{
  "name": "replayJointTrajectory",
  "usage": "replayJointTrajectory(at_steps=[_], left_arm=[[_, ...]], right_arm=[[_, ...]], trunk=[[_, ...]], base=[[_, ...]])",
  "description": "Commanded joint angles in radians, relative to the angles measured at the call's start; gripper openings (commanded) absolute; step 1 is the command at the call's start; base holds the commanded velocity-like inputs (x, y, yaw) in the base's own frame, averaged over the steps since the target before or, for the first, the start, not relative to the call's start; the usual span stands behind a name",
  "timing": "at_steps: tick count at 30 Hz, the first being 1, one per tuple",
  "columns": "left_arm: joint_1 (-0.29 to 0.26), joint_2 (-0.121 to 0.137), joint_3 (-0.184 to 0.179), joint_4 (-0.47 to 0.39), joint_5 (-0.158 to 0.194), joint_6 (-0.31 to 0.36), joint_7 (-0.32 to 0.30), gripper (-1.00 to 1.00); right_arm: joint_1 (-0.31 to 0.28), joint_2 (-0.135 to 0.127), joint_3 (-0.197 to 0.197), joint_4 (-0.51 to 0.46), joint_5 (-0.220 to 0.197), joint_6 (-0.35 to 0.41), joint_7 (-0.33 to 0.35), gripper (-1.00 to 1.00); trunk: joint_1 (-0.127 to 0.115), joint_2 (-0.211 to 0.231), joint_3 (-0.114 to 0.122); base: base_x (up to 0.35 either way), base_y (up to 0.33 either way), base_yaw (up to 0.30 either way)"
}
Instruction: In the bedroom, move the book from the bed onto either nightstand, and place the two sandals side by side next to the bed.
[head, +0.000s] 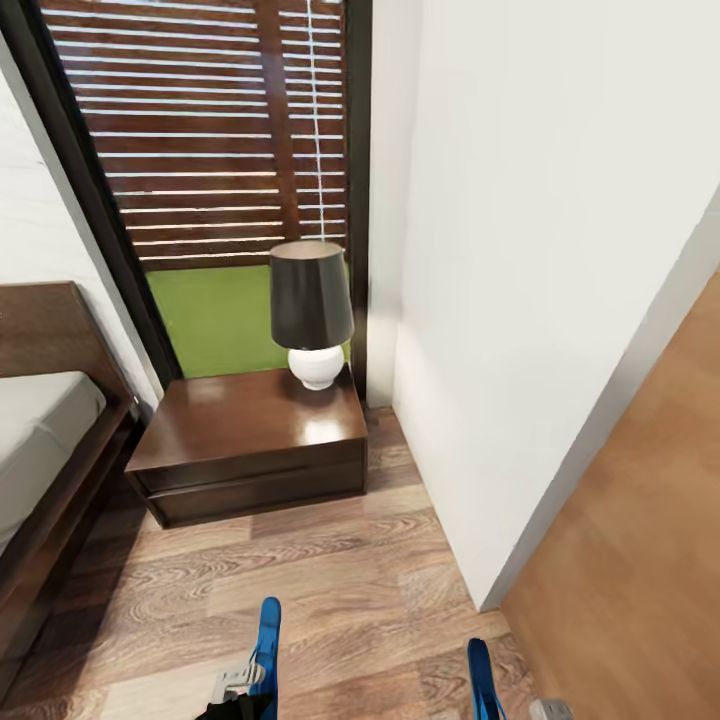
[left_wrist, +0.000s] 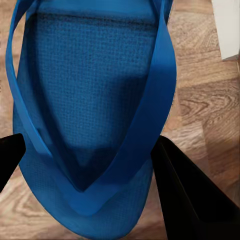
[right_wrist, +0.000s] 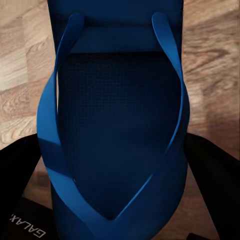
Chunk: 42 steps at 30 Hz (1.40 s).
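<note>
Two bright blue sandals stand edge-up at the bottom of the head view, over the wood floor. My left gripper (head: 243, 690) is shut on the left sandal (head: 268, 638). My right gripper (head: 515, 708) is shut on the right sandal (head: 480, 675). In the left wrist view the sandal (left_wrist: 95, 100) lies between black fingers (left_wrist: 192, 195), strap side facing the camera. The right wrist view has the other sandal (right_wrist: 117, 130) between its fingers (right_wrist: 210, 175). The nightstand (head: 250, 420) stands ahead, with the bed (head: 40, 430) at its left. The book is out of view.
A lamp (head: 312, 310) with a dark shade and white base sits at the nightstand's back right corner. A white wall corner (head: 500, 300) juts in on the right, beside a brown door (head: 640, 520). A slatted, dark-framed window (head: 210, 130) is behind. Plank floor (head: 330, 580) lies between me and the nightstand.
</note>
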Motion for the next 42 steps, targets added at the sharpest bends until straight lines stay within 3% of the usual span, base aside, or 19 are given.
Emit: replayJointTrajectory(at_steps=[1, 17, 34, 42], left_arm=[[-0.001, 0.000, 0.004, 0.001, 0.000, 0.000, -0.005, -1.00], [-0.001, 0.000, 0.004, 0.001, 0.000, 0.000, -0.005, -1.00], [-0.001, 0.000, 0.004, 0.001, 0.000, 0.000, -0.005, -1.00], [-0.001, 0.000, 0.004, 0.001, 0.000, 0.000, -0.005, -1.00]], right_arm=[[-0.001, 0.000, -0.002, 0.001, -0.006, -0.001, 0.005, -1.00], [-0.001, 0.000, -0.002, 0.001, -0.006, 0.000, 0.006, -1.00], [-0.001, 0.000, -0.002, 0.001, -0.006, -0.001, 0.006, -1.00], [-0.001, 0.000, -0.002, 0.001, -0.006, 0.000, 0.006, -1.00]], trunk=[[0.000, 0.000, -0.001], [0.000, 0.000, -0.001], [0.000, 0.000, -0.001], [0.000, 0.000, -0.001]], base=[[0.327, 0.000, 0.138], [0.312, 0.000, 0.195], [0.065, -0.072, 0.007], [0.009, -0.016, 0.188]])
